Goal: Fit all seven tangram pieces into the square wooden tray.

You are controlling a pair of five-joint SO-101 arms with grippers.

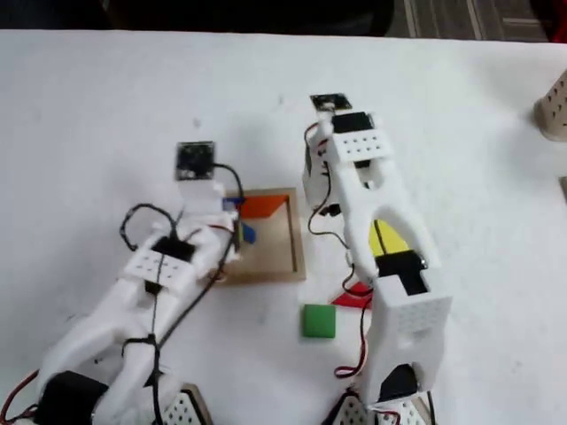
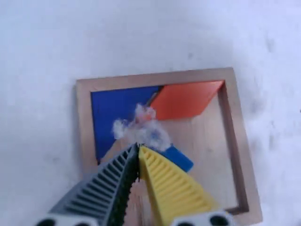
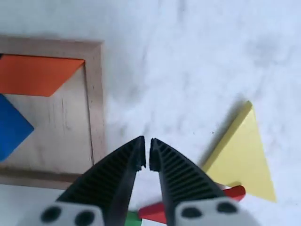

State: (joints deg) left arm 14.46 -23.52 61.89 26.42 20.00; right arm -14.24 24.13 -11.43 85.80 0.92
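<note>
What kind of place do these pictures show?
Likely a robotics workbench, perhaps in a lab or a hobby room. Signs: the left arm and right arm side by side on a white table, and a wooden tray holding an orange tangram piece.

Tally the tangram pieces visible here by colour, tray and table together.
Blue: 2, the large triangle and the small blue piece, in the tray
Orange: 1, the orange piece, in the tray
Yellow: 1, the yellow triangle, on the table
Red: 1, the red piece, on the table
Green: 1, the green square, on the table
Total: 6
</note>
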